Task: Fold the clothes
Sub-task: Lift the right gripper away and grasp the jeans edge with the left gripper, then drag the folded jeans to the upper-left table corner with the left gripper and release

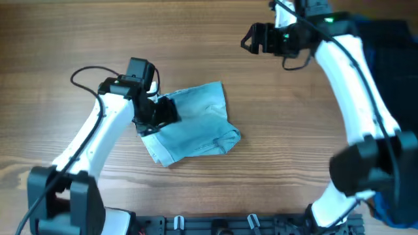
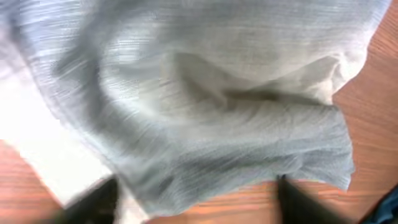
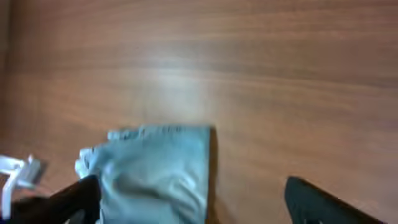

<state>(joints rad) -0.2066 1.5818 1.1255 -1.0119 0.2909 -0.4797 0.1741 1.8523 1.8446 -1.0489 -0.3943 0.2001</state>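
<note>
The pale blue denim garment [image 1: 199, 127] lies in a loosely folded bundle at the middle of the wooden table. My left gripper [image 1: 160, 112] is low over its left edge. In the left wrist view the denim [image 2: 205, 106] fills the frame, and the left gripper's [image 2: 196, 208] dark fingers stand wide apart at its near edge, open. My right gripper [image 1: 251, 39] is at the back right, away from the garment. In the right wrist view its fingers [image 3: 193, 205] are open and empty, with the denim [image 3: 158, 171] below it.
A dark navy and royal blue garment pile [image 1: 392, 46] sits at the right edge of the table, partly behind the right arm. Bare wooden table [image 1: 274, 130] surrounds the denim. A black rail [image 1: 215, 225] runs along the front edge.
</note>
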